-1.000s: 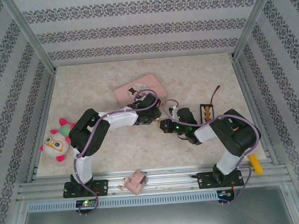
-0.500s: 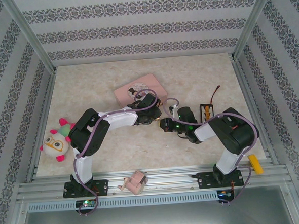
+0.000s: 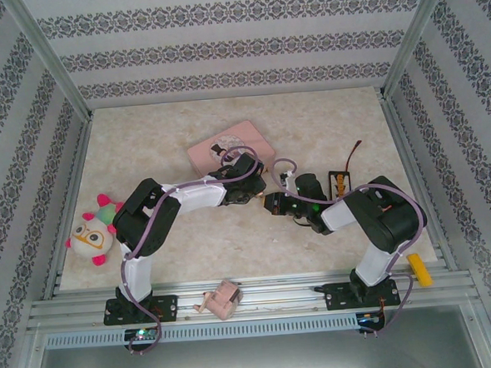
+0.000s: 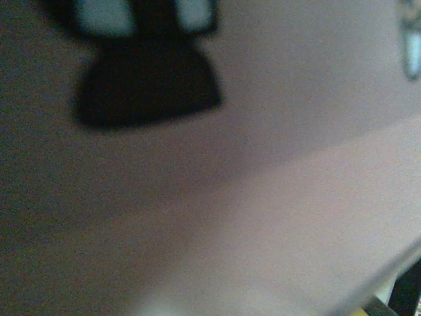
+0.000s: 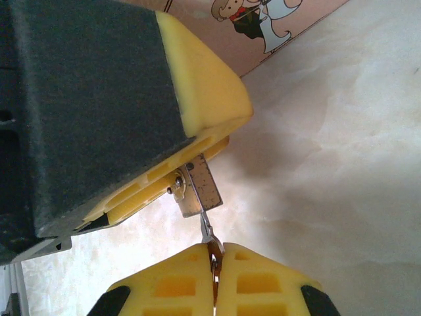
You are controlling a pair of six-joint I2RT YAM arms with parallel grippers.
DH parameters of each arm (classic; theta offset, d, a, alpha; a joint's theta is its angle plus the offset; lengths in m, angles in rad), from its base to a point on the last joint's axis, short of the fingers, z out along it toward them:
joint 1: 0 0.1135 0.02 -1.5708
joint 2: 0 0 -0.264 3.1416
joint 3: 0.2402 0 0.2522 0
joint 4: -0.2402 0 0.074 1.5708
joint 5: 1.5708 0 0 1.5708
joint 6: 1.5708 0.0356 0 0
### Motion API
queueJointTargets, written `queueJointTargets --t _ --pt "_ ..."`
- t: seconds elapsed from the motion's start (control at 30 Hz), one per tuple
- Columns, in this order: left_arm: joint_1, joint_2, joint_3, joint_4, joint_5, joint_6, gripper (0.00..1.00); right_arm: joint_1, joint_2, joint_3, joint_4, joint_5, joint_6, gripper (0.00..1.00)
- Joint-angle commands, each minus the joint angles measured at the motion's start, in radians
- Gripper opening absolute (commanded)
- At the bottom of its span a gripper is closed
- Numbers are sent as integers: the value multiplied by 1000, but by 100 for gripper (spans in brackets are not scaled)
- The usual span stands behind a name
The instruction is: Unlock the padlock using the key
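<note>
In the right wrist view the small padlock (image 5: 200, 187) shows its dull brassy body, pinched between the yellow fingers (image 5: 197, 99) of my left gripper (image 3: 251, 192), which is shut on it. The thin metal key (image 5: 208, 232) runs from the padlock's lower end down into my right gripper (image 5: 215, 257), whose yellow pads are shut on its head. From above, the two grippers meet tip to tip at mid-table, with the right gripper (image 3: 271, 203) just right of the left. The shackle is hidden behind the left fingers.
The pink picture-lidded tin (image 3: 229, 143) lies just behind the grippers; the left wrist camera is blurred by a pink surface close up. A plush toy (image 3: 92, 235) sits at the left edge, a black cabled part (image 3: 339, 181) to the right, a yellow block (image 3: 419, 268) and a small pink object (image 3: 221, 301) on the front rail.
The right arm's wrist has shifted slightly toward the back while staying tip to tip with the left gripper. The left arm has hardly moved.
</note>
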Motion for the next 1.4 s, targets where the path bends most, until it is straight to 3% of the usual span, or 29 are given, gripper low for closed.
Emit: queueJointTargets --t 0.0,0.47,1.0,1.37 --pt "-3 -26 -16 40 53 -41 8 -22 -15 15 67 4 -14 0" --pt "-3 -31 -40 50 54 -34 7 -67 -21 50 -3 -110 -82 0" --pt "-1 -33 -46 59 53 -42 6 -80 -31 17 8 -89 -70 0" --pt "-1 -30 -53 69 57 -49 6 -95 -37 9 36 -100 -34 10"
